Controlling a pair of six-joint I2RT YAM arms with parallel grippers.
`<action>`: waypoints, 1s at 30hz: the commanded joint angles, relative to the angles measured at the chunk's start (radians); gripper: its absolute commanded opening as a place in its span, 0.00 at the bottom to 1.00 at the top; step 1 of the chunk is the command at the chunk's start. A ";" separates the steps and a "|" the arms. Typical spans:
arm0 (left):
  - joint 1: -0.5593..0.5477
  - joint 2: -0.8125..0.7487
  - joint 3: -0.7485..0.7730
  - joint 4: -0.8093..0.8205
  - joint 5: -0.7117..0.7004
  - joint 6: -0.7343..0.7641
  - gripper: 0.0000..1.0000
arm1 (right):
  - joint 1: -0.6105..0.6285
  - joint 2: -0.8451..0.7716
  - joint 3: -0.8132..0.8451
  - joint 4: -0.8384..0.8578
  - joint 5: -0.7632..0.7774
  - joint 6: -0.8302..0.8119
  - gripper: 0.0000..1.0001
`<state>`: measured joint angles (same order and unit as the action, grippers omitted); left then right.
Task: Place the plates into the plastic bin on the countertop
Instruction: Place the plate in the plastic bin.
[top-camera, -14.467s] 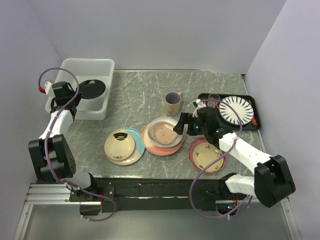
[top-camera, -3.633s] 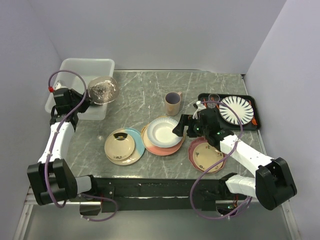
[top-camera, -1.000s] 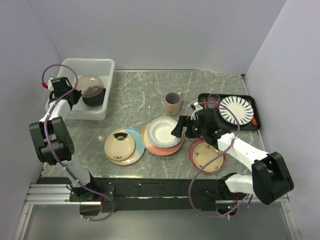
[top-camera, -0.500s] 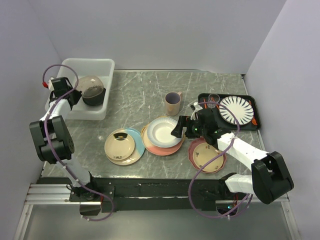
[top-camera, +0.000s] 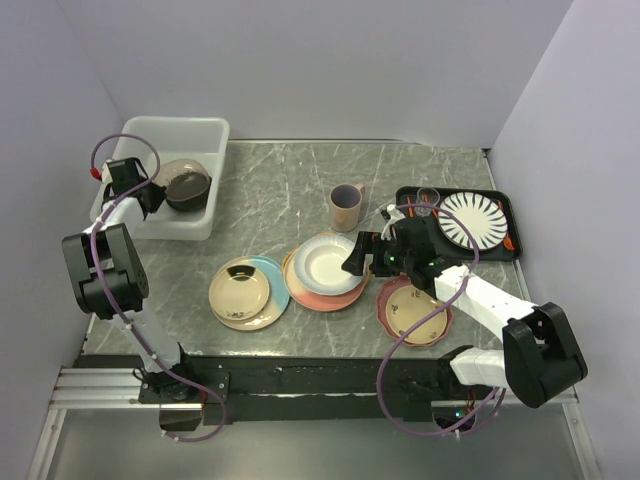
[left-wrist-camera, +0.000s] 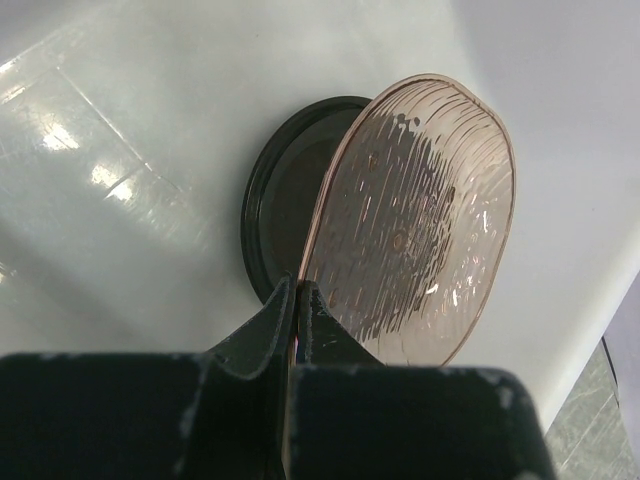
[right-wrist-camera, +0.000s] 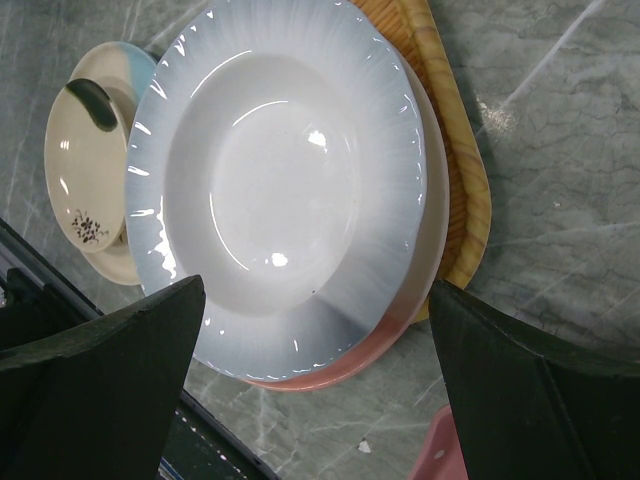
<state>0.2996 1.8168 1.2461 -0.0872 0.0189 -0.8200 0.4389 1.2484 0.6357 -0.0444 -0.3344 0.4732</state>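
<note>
My left gripper (top-camera: 155, 192) is inside the translucent plastic bin (top-camera: 175, 125). It is shut on the rim of a pink ribbed plate (left-wrist-camera: 410, 220), which it holds tilted over a glossy black plate (left-wrist-camera: 285, 200) on the bin floor. In the left wrist view the jaws (left-wrist-camera: 296, 285) pinch the plate's lower edge. My right gripper (top-camera: 355, 262) is open, its fingers either side of the near edge of a white plate (right-wrist-camera: 290, 180). That plate tops a stack with a pink plate (right-wrist-camera: 335, 372) and a cream plate (right-wrist-camera: 465, 170) on the countertop (top-camera: 270, 190).
A cream plate (top-camera: 240, 288) lies on a light-blue one (top-camera: 274, 272) at the front left. A pink scalloped plate (top-camera: 388, 305) with a small floral plate (top-camera: 415, 310) on it lies front right. A beige mug (top-camera: 346, 207) stands mid-table. A black tray (top-camera: 505, 248) holds the striped plate (top-camera: 473, 220).
My left gripper has lowered the pink plate further into the bin, closer over the black plate. The right arm has barely moved.
</note>
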 joint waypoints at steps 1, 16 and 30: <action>0.003 -0.020 0.016 0.046 -0.007 0.021 0.01 | 0.004 -0.004 0.039 0.029 0.000 -0.019 1.00; 0.003 -0.043 -0.002 0.073 0.004 0.036 0.44 | 0.004 -0.020 0.038 0.011 0.023 -0.033 1.00; 0.001 -0.155 -0.099 0.205 0.067 0.033 0.98 | 0.004 -0.023 0.035 0.012 0.026 -0.030 1.00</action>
<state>0.2996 1.7298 1.1580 0.0235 0.0399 -0.7975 0.4389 1.2476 0.6357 -0.0463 -0.3153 0.4541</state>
